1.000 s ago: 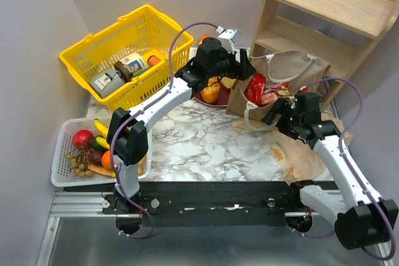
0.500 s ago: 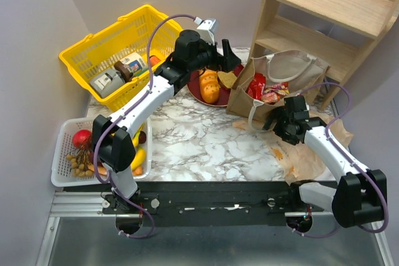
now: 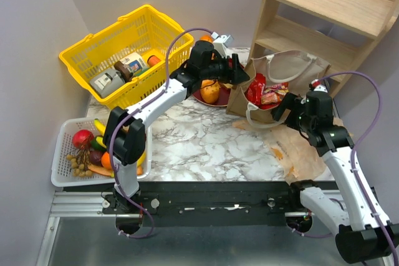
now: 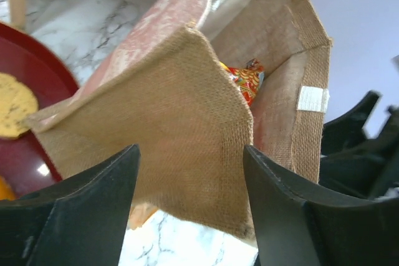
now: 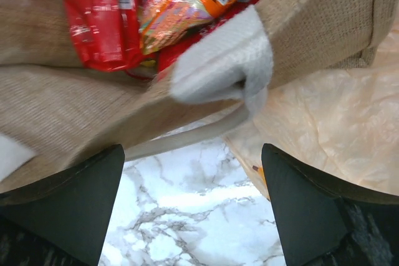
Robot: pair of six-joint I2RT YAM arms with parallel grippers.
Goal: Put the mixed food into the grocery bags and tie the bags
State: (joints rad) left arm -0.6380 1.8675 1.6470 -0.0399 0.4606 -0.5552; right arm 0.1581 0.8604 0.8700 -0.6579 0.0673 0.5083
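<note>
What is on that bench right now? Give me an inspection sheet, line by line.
Surface: marble table, tan plastic bag lying flat on its right side.
Job's things: brown woven bag upright, crisp packets inside; fruit in the white mesh tray.
Clutter: yellow basket with bottles and jars; red plate holding orange-brown food.
Pincers: left pincer open, astride the bag's corner; right pincer open, facing the white handle.
Cables: purple cable looping over each arm, no snag seen.
Surroundings: wooden shelf behind the bag; plain walls.
</note>
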